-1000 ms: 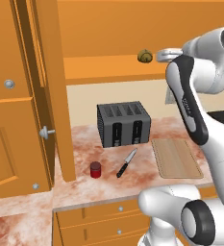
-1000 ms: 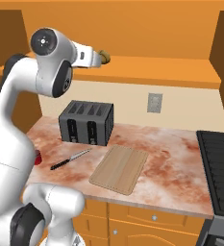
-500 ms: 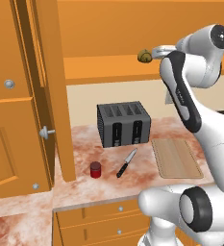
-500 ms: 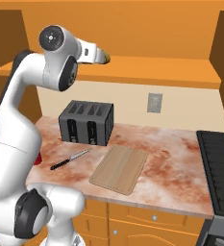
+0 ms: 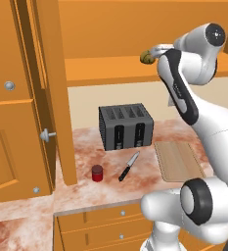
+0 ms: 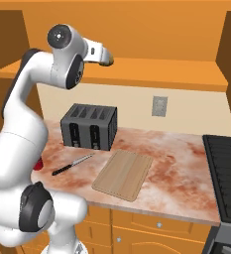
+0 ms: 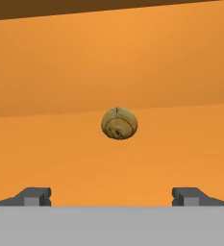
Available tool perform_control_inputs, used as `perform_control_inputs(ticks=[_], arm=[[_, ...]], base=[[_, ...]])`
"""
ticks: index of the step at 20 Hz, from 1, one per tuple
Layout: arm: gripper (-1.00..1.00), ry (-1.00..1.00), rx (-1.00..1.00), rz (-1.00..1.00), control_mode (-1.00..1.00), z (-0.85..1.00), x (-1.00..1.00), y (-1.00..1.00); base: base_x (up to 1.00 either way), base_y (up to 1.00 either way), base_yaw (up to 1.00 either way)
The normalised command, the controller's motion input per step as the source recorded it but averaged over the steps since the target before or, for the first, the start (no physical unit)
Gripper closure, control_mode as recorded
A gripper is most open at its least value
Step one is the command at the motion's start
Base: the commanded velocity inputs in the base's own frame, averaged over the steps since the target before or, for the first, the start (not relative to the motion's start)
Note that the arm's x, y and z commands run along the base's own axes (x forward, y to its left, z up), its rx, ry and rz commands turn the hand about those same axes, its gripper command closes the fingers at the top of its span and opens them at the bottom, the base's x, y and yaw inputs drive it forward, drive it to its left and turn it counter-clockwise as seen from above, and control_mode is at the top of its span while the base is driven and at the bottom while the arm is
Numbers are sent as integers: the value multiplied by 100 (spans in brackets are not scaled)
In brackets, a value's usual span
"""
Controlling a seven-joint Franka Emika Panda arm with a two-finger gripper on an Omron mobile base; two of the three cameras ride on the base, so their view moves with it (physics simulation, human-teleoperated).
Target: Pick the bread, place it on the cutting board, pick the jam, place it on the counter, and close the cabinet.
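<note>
Arm's reaching up into the open wall cabinet (image 5: 37, 98) rn. The hand (image 7: 111, 197) is spread wide w/ nothing in it, and the two finger tips (image 7: 32, 196) sit far apart at the bottom of the hand view. The bread (image 7: 119, 123) is dead center ahead of them, a lumpy yellow-brown roll sitting on the cabinet's orange shelf (image 7: 60, 153), not touched yet. From the left base view you can see the roll just beside the end of the wrist, up on that shelf.

Down on the bench (image 6: 176, 168): black 4-slot toaster (image 5: 125, 126) toward the back, a black-handled knife (image 5: 128, 166) lying diagonal in front of it, and the jam (image 5: 97, 172), a small red jar, standing upright just left of the knife, near the edge of the open door. The cutting board (image 6: 123, 174) lies flat to the right of the knife, nothing on it. Also a wall outlet (image 6: 159, 105) behind the bench and a stovetop (image 6: 226, 173) at the far right in the right base view.
</note>
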Motion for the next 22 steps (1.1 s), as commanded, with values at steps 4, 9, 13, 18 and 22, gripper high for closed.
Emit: perform_control_inputs(ticks=[4, 9, 13, 18, 22], arm=[[-100, 3, 0, 0, -100, -3, 25, 0], [-100, 3, 0, 0, -100, -8, 22, 0], [-100, 2, 0, 0, -100, -11, 23, 0], [-100, 1, 0, 1, -100, -14, 20, 0], [-100, 1, 0, 1, -100, -4, 24, 0]], base=[[0, 0, 0], [0, 0, 0], [0, 0, 0], [0, 0, 0], [0, 0, 0]])
